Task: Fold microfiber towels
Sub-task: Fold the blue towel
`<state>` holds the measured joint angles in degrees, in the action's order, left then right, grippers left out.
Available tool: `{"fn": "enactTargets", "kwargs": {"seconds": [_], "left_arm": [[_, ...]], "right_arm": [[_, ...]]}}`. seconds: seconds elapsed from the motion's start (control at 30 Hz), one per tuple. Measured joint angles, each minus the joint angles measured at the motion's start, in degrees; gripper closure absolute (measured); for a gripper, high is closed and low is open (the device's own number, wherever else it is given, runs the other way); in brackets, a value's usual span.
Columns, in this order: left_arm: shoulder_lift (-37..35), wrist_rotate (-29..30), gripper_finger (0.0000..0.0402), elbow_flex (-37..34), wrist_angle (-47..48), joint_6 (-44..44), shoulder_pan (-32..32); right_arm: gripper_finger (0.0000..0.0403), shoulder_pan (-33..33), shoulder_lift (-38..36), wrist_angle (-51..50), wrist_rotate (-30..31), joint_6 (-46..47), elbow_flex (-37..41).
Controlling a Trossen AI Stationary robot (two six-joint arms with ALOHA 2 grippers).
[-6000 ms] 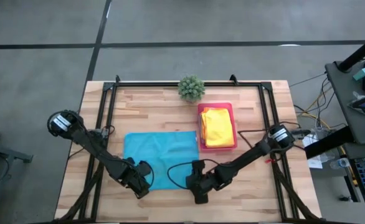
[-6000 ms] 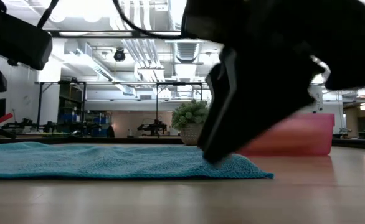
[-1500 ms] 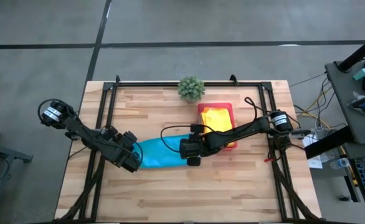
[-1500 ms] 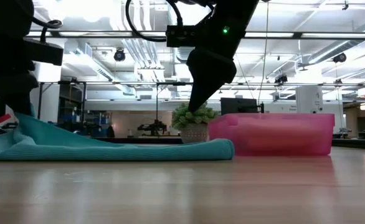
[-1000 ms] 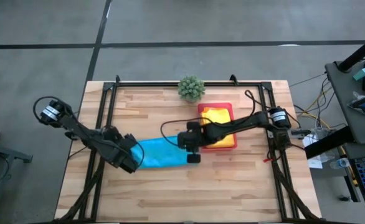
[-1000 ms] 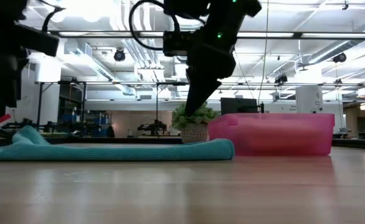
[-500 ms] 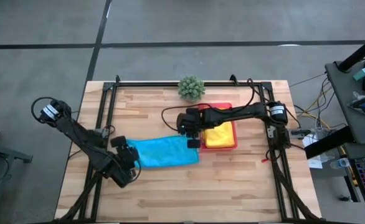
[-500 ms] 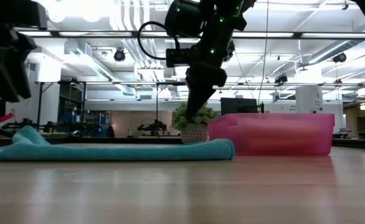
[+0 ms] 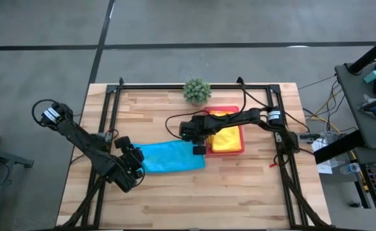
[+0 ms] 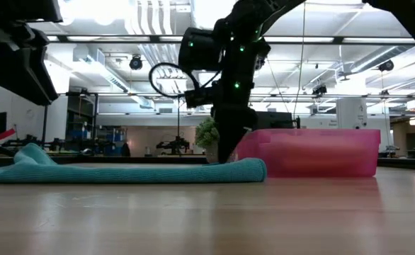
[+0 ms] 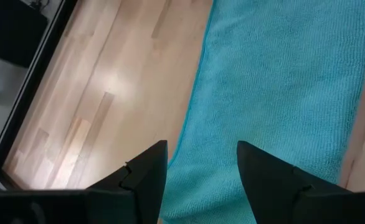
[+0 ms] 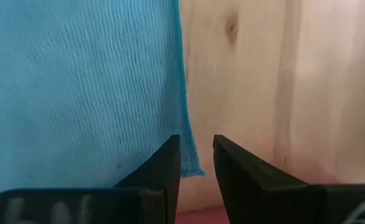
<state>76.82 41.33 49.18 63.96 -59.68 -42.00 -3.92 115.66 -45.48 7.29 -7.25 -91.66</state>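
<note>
The turquoise towel (image 9: 170, 156) is lying folded into a long strip across the middle of the wooden table (image 9: 175, 205), its right end just beside the pink tray (image 9: 239, 113), where a yellow towel (image 9: 225, 136) is sitting folded. The left gripper (image 9: 136, 165) is hovering at the strip's left end, its fingers (image 11: 146, 171) standing partly open over the cloth and gripping nothing. Over at the other end, the right gripper (image 9: 199, 149) is pointing down at the towel's right corner beside the tray; its fingers (image 12: 167, 163) are sitting narrow, a slim gap between them, with the cloth's edge lying below and nothing pinched between them. A small potted plant (image 9: 197, 90) is standing behind the tray at the table's far edge.
</note>
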Motion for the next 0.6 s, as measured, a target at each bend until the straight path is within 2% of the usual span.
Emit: {"fn": "enactTargets", "kwargs": {"seconds": [0.23,0.37,0.6], "left_arm": [[0.0,1.2,0.0224,0.0,0.0,0.0,0.0],[0.0,1.2,0.0224,0.0,0.0,0.0,0.0],[0.0,1.2,0.0224,0.0,0.0,0.0,0.0]], "right_arm": [[0.0314,-0.2,0.0,2.0,-0.6,0.1,-0.1],[0.0314,-0.2,0.0,3.2,-3.3,0.3,-0.1],[0.0314,-0.2,0.0,4.8,-3.3,0.6,-0.1]]}}
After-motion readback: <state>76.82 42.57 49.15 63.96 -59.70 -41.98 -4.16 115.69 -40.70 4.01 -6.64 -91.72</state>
